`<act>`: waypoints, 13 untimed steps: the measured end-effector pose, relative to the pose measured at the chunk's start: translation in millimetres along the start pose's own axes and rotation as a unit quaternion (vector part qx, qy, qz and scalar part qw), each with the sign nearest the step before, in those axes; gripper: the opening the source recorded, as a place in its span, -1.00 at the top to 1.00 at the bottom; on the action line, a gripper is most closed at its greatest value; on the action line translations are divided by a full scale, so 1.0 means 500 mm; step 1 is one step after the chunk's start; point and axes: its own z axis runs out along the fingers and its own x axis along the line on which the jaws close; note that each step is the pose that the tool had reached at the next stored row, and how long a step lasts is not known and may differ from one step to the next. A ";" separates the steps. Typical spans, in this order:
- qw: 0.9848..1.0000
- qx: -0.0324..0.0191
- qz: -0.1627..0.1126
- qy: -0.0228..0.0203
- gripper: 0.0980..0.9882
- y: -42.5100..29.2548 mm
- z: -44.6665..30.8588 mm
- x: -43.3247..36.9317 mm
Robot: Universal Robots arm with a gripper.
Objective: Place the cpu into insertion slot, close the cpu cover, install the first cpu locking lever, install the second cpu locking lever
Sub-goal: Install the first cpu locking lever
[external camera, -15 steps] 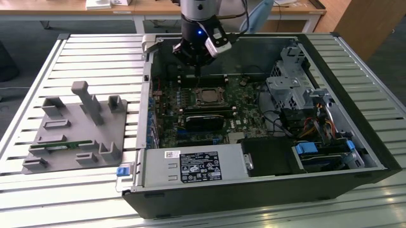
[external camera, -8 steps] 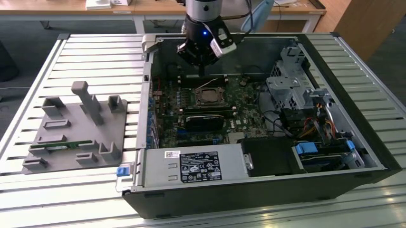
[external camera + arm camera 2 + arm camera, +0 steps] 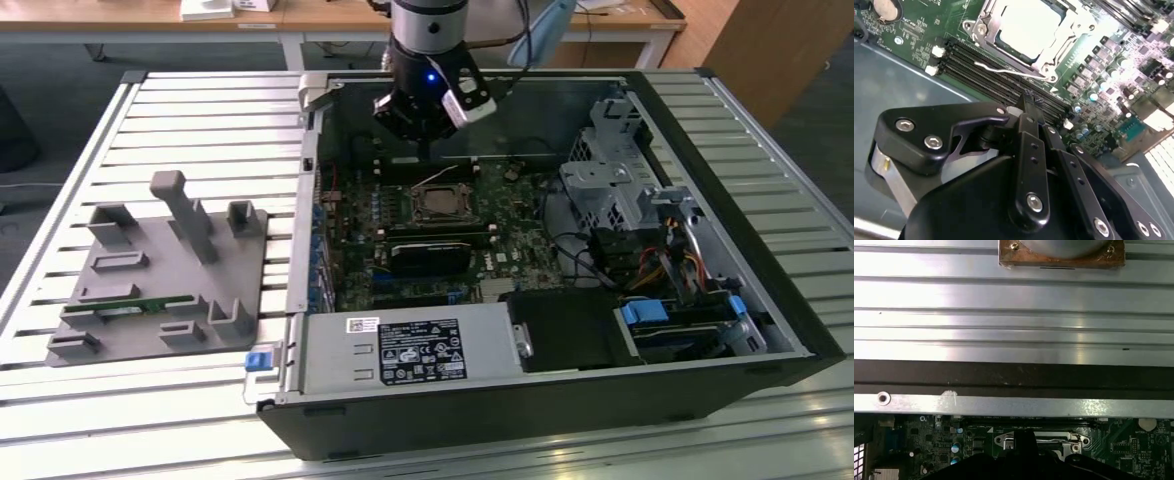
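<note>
Black jaws (image 3: 1030,107) fill the lower half of the second wrist view, nearest the lens; fingers look pressed together to a narrow tip with nothing held, tip hovering over the black memory slots (image 3: 999,75) just short of the socket. Outward from the tip: a thin silver locking lever (image 3: 1004,70) lies across those slots, between tip and socket, long axis running roughly left-right in the frame and ending at the socket's near corner. Beyond it, upper centre, the cpu (image 3: 1026,25) sits bright and flat inside the insertion slot (image 3: 1046,55), with the cpu cover (image 3: 981,22) looking down around it, chip showing through the window. So placing looks done, cover likely closed; lever appears unlatched, though I can't be sure. Key relation: socket lies straight ahead of the jaws, up-frame, lever the nearest task part. In the exterior view the jaws (image 3: 424,150) hang in the upper middle, above the back edge of the green motherboard (image 3: 400,240), socket (image 3: 438,203) just below them in frame. Computer case (image 3: 747,330) lies open on the slatted tabletop (image 3: 80,400); grey fixture block (image 3: 160,270) at centre left, well apart. First wrist view: case rim (image 3: 1004,405) across the frame, socket (image 3: 1039,440) at bottom centre.
</note>
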 end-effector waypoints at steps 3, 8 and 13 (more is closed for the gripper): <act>1.000 0.000 0.000 0.000 0.98 -0.001 0.011 -0.004; 1.000 0.000 0.000 0.000 0.98 -0.002 0.020 -0.020; 1.000 0.000 0.000 0.000 0.98 -0.003 0.035 -0.027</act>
